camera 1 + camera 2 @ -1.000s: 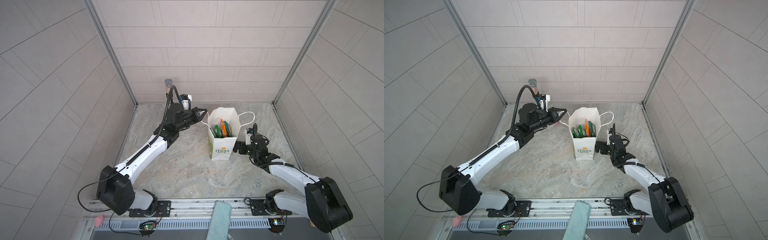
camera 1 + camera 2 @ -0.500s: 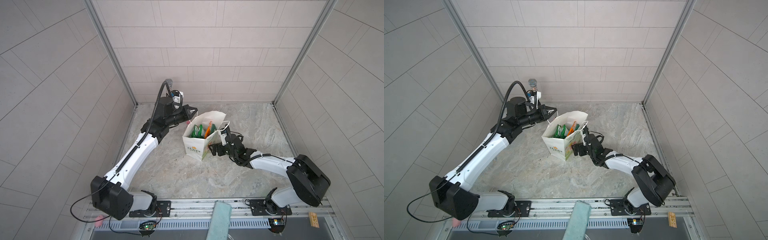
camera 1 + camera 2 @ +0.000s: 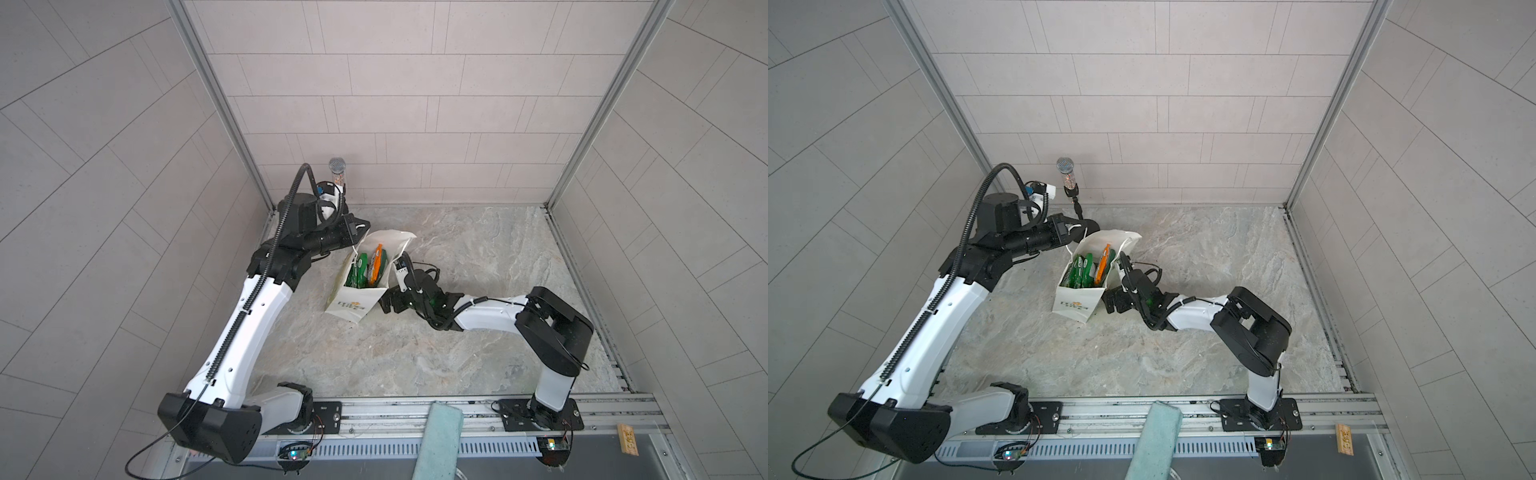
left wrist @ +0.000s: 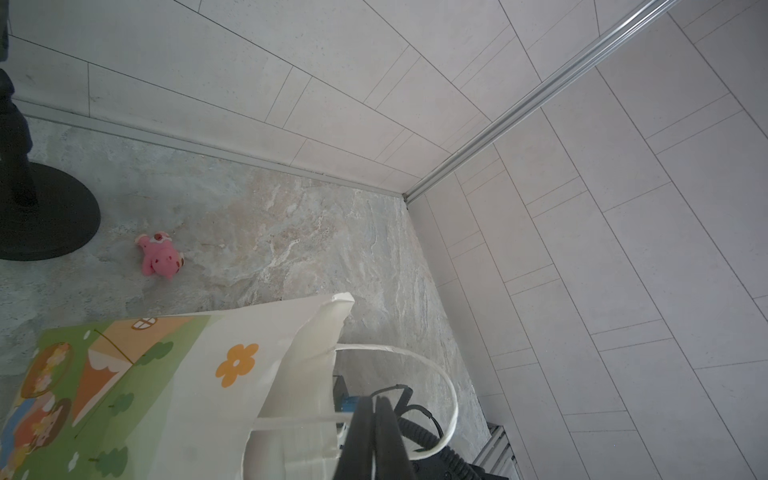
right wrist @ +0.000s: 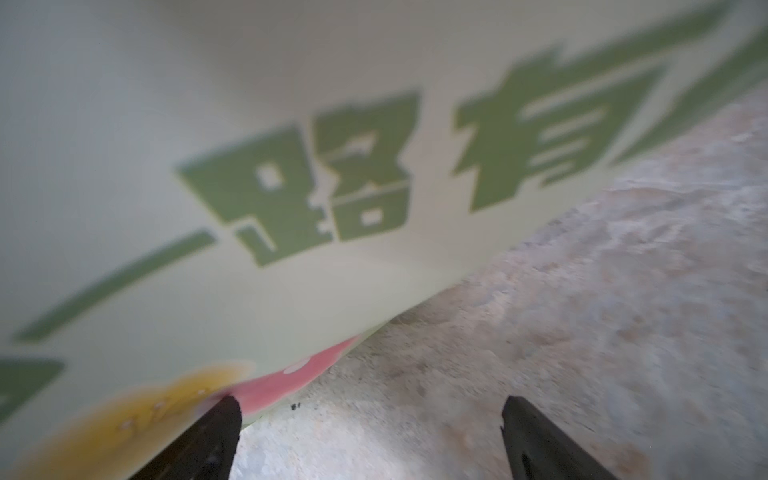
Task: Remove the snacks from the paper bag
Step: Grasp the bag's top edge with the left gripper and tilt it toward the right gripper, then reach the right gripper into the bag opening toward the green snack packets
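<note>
The white paper bag (image 3: 353,305) (image 3: 1075,305) leans over near the back left, mouth open. Snacks stand inside it: green packets (image 3: 358,270) (image 3: 1079,272) and an orange one (image 3: 377,262) (image 3: 1102,266). My left gripper (image 3: 354,227) (image 3: 1089,228) (image 4: 374,415) is shut on a white cord handle (image 4: 299,420) at the bag's rim. My right gripper (image 3: 384,305) (image 3: 1111,301) (image 5: 370,415) is open low at the bag's right side. One of its fingertips (image 5: 222,419) touches the printed wall (image 5: 291,166). The floor shows between the fingers.
A microphone on a black stand (image 3: 337,170) (image 3: 1065,168) is in the back left corner, its base (image 4: 41,216) close to the left gripper. A small pink toy (image 4: 160,259) lies behind the bag. A teal cloth (image 3: 440,440) hangs over the front rail, a wooden block (image 3: 626,438) well to its right, past the right arm's base.
The left gripper has pulled the bag to the left by its handle, and the bag now leans. The right arm has swung left after it and stays low at the bag's base.
</note>
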`<state>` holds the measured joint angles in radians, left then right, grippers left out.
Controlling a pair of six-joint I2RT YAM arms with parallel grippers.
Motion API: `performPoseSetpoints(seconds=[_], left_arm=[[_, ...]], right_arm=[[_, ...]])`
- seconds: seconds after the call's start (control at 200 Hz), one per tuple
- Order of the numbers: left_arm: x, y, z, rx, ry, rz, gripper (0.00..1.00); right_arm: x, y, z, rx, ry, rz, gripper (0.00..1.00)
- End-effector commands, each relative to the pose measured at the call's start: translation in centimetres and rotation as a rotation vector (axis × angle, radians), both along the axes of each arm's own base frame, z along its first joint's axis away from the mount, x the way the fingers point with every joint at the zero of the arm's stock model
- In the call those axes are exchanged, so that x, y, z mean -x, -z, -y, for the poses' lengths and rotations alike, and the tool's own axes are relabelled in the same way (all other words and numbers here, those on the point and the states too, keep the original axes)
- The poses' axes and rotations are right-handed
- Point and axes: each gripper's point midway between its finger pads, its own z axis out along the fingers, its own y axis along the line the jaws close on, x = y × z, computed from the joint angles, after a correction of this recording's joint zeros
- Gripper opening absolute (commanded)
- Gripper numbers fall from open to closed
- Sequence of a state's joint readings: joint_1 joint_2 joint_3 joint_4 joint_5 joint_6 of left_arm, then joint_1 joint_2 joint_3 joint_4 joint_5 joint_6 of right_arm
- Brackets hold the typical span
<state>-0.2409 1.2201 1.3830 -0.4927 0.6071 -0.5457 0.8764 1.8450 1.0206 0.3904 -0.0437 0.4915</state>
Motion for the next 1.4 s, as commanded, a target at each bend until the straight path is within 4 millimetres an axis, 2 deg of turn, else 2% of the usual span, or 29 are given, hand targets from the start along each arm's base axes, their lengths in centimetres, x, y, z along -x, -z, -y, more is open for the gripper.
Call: performPoseSetpoints(seconds=[0.0,0.075,0.13,0.215,0.33,0.45,0.68,0.766,0.876,0.971,1.031,1.101,1.266,1.396], left_arm=[[2.9,-6.0,1.0,0.031,0.120,0.197,0.00],[3.1,-5.4,1.1,0.031,0.131,0.187,0.00],[3.1,-4.8,1.0,0.033,0.126,0.175,0.00],[3.1,-3.9,0.9,0.034,0.111,0.155,0.00],[3.0,-2.5,0.8,0.036,0.083,0.131,0.00],[3.2,-1.3,1.3,0.023,0.071,0.119,0.00],[3.7,0.4,3.1,-0.027,0.062,0.106,0.00],[3.9,0.8,3.9,-0.049,0.063,0.111,0.00],[4.1,1.4,5.3,-0.070,0.073,0.111,0.00],[4.2,2.1,6.3,-0.088,0.089,0.103,0.00],[4.4,2.6,6.8,-0.099,0.104,0.098,0.00],[4.6,3.2,7.3,-0.107,0.115,0.089,0.00],[5.2,3.4,7.7,-0.101,0.133,0.097,0.00],[5.8,3.4,8.2,-0.088,0.168,0.103,0.00]], right_arm=[[-0.2,-2.2,-3.1,-0.069,-0.028,0.047,0.99],[0.0,-1.7,-4.0,-0.066,-0.042,0.042,0.99],[0.1,-1.5,-3.9,-0.060,-0.037,0.040,0.99],[0.3,-1.4,-2.6,-0.040,-0.010,0.049,0.99],[0.8,-1.3,0.1,-0.005,0.025,0.058,0.99],[1.3,-0.8,4.1,0.032,0.072,0.043,0.99],[1.7,-0.1,14.3,0.147,0.234,-0.002,0.99],[1.8,-0.4,18.6,0.198,0.328,-0.023,0.99],[2.1,-1.9,23.7,0.267,0.443,-0.011,0.99],[2.7,-3.6,26.6,0.272,0.512,-0.001,0.99],[3.2,-4.7,26.8,0.239,0.504,0.004,0.99],[3.8,-5.9,25.6,0.172,0.437,-0.001,0.99],[6.0,-7.0,20.1,-0.031,0.197,-0.095,0.96],[7.5,-7.2,16.2,-0.099,0.075,-0.116,0.94]])
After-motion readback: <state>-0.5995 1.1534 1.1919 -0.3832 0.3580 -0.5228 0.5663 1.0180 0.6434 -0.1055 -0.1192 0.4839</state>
